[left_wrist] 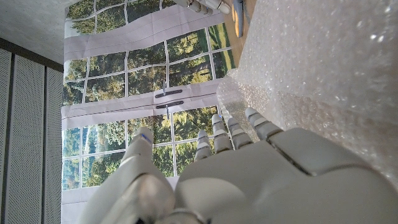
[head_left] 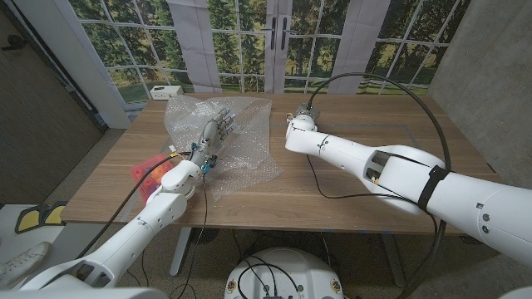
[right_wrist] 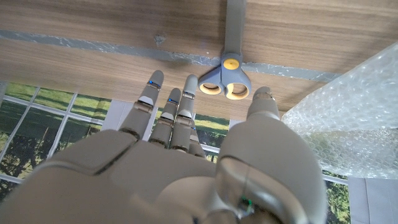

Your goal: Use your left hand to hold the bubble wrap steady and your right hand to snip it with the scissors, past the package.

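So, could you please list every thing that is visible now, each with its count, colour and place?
bubble wrap: one sheet, clear, on the table's left half, partly crumpled at the far end
scissors: one pair, grey with yellow-lined handle rings, flat on the table just ahead of the right hand
red and yellow item: one, near the table's left edge, beside the bubble wrap; too unclear to name
white box: one, at the table's far left corner
table: one, wooden
left hand: one, grey, above the bubble wrap
right hand: one, grey, fingers apart, holding nothing
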`<action>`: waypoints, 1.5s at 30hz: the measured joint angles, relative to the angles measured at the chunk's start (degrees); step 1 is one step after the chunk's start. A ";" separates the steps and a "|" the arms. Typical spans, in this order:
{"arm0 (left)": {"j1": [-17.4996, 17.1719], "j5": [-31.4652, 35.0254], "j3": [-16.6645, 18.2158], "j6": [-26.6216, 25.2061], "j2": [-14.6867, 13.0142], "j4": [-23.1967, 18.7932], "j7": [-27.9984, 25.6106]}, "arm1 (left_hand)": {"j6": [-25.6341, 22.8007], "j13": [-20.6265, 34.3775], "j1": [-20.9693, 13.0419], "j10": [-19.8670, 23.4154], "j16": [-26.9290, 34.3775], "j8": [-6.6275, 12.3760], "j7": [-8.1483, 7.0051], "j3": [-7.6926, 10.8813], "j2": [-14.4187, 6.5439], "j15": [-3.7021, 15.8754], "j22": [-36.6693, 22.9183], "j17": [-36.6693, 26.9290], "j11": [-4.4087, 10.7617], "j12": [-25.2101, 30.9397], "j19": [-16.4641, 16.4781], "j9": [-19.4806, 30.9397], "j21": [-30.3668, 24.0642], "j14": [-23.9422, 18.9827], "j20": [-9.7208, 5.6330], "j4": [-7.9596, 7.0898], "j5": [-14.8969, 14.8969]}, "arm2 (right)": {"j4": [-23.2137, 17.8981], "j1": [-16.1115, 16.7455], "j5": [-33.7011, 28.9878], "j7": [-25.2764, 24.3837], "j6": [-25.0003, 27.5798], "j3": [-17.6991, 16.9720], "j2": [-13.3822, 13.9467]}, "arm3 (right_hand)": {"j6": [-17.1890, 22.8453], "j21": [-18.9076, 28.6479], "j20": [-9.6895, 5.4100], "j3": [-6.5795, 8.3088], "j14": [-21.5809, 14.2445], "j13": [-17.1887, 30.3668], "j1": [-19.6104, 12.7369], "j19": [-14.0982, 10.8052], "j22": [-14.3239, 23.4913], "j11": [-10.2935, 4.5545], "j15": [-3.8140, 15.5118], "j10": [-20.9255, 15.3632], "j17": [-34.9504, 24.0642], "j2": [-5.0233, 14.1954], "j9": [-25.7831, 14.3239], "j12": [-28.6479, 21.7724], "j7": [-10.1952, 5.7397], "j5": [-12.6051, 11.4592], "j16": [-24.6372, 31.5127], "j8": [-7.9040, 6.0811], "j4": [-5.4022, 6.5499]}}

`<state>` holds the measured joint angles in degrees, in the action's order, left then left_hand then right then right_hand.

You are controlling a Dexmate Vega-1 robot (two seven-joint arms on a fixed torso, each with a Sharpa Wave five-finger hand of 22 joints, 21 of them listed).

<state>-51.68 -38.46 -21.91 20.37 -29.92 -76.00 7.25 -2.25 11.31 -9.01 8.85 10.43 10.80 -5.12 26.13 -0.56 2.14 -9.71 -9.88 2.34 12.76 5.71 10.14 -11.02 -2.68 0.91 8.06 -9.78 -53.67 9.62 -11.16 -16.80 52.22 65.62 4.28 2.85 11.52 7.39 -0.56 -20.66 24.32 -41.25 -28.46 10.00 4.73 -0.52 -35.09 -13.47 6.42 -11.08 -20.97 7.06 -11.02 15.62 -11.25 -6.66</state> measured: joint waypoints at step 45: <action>-0.85 -0.21 0.29 0.13 -0.29 -0.96 -0.38 | 0.00 0.00 0.00 0.20 0.00 0.00 0.00 0.00 0.00 0.00 0.00 0.00 -0.20 0.00 0.00 0.00 0.00 0.00 0.00 0.00 0.00 | 12.05 -1.29 -1.32 -1.99 -3.35 1.93 -5.84 | 1.06 0.00 0.09 1.39 0.53 0.27 0.30 0.52 0.28 -1.17 0.54 -0.51 -0.52 1.06 0.01 0.43 -0.01 -0.01 0.00 -0.43 -0.06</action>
<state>-52.54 -38.67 -21.62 20.51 -30.22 -76.95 6.86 -2.25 11.31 -9.01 9.06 10.43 10.80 -5.12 26.13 -0.56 2.14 -9.71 -9.88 2.14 12.76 5.71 10.14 -11.02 -2.68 0.91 8.06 -9.78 -41.62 8.34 -12.48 -18.79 48.87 67.55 -1.56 3.91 11.52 7.47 0.82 -20.13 24.60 -40.96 -27.94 10.29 3.56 0.02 -35.61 -13.99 7.48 -11.07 -20.54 7.05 -11.03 15.62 -11.68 -6.72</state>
